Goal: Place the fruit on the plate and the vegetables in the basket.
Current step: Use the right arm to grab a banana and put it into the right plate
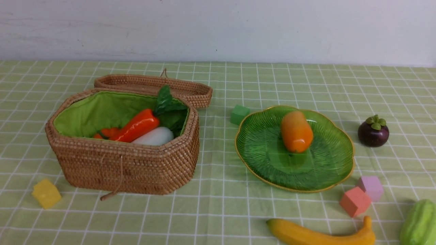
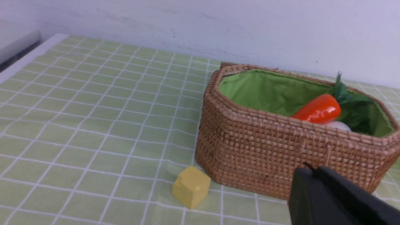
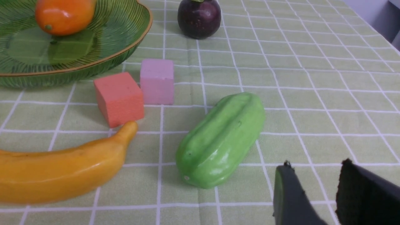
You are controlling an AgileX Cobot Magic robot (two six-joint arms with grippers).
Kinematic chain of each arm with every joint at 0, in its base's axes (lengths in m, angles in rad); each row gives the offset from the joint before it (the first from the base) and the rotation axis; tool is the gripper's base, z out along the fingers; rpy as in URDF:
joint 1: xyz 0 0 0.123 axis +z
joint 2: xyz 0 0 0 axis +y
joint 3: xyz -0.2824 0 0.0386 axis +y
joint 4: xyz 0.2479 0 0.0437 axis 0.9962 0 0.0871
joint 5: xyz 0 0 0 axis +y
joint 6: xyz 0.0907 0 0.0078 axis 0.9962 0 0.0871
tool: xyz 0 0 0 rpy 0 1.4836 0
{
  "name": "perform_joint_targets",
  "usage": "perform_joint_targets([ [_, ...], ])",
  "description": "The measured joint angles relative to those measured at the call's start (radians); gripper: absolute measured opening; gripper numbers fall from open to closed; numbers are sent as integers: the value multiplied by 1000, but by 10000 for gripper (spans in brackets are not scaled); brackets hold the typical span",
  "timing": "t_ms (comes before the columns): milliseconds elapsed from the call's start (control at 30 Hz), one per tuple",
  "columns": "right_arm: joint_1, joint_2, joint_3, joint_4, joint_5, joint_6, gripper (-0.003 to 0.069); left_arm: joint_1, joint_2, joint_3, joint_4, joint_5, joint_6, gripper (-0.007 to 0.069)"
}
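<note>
The wicker basket (image 1: 126, 170) stands open at the left and holds the red-orange carrot piece (image 1: 136, 125), the white radish (image 1: 154, 137) and a bit of the pumpkin (image 1: 109, 132). On the green plate (image 1: 265, 160) lies the mango (image 1: 296, 131). The mangosteen (image 1: 373, 131) sits to the plate's right. The banana (image 1: 320, 233) and the light green gourd (image 1: 419, 223) lie at the front right. My right gripper (image 3: 315, 168) hovers open and empty beside the gourd (image 3: 222, 139). My left gripper (image 2: 312, 170) is shut and empty, in front of the basket (image 2: 281, 156).
A pink cube (image 1: 354, 201) and a lilac cube (image 1: 371, 187) sit between plate and banana. A green cube (image 1: 239, 114) lies behind the plate's left rim, and a yellow cube (image 1: 46, 193) at the basket's front left. The basket lid (image 1: 153, 84) lies back behind it.
</note>
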Motion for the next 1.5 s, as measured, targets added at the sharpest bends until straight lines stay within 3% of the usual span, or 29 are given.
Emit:
perform_joint_targets([
  [133,0,0,0,0,0,0,241,-2,-11,127,-6,-9,21,-13],
  [333,0,0,0,0,0,0,241,-92,-11,220,-8,31,32,-13],
  [1067,0,0,0,-4,0,0,241,-58,-12,225,-25,13,32,4],
  [1333,0,0,0,-33,0,0,241,-58,-12,225,-25,12,32,4],
  [1500,0,0,0,-114,2,0,241,-58,-12,225,-25,12,32,8],
])
